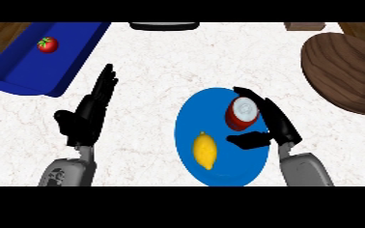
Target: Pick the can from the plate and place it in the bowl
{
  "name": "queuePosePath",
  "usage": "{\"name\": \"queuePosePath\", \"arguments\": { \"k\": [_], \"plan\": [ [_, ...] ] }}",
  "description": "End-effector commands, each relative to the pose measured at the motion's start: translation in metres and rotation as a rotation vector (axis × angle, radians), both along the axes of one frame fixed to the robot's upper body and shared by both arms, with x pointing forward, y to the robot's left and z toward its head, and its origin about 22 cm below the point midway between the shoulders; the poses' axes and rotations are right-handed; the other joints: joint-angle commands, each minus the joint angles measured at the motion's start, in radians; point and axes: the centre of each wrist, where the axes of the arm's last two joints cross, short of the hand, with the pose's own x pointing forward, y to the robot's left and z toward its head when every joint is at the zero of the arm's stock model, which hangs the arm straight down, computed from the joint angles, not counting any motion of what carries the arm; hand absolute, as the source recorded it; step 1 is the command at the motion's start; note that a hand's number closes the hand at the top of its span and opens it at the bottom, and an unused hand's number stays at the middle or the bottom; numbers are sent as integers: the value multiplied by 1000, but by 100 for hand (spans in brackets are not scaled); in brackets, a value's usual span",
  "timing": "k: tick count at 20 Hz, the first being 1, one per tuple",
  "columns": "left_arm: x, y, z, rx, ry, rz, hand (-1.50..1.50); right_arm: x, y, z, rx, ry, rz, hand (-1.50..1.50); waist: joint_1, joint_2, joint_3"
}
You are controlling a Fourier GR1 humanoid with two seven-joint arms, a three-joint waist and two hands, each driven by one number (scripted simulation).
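A: We log the can (242, 113) on the plate (189, 125), beside a lemon (205, 150). Nothing placed yet; the lift and carry to the bowl (339, 70), well apart at upper right, remain.

B: Agreed. Our right hand (274, 125) cups the can, fingers curving behind it, thumb below; contact looks likely, not certain. Left hand (89, 113) rests open at the left, fingers straight.

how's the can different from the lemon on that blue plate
The can is red with a pale round top; the lemon is plain yellow. The can sits at the plate's upper right, with the right robot hand cupped around it; the lemon lies lower left, untouched. The can looks round from above, the lemon oval. Both rest on the plate.
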Motion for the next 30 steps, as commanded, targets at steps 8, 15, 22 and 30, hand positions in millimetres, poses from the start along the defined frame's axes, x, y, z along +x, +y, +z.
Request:
{"name": "queuePosePath", "arguments": {
  "k": [8, 15, 22, 30],
  "plan": [
    [-5, 8, -2, 1, 9, -3, 0, 5, 21, -20, -50, -52, 193, 150, 2, 3, 2],
    [8, 8, 2, -4, 3, 10, 0, -23, -5, -17, 32, -83, 39, 150, -6, 2, 2],
    [-3, 7, -3, 8, 10, -3, 0, -35, -51, 27, 188, -344, -24, 150, -9, -1, 2],
    [-3, 10, 3, 4, 3, 15, 0, -62, -34, 107, 70, -642, -98, 150, -9, -2, 1]
  ]
}}
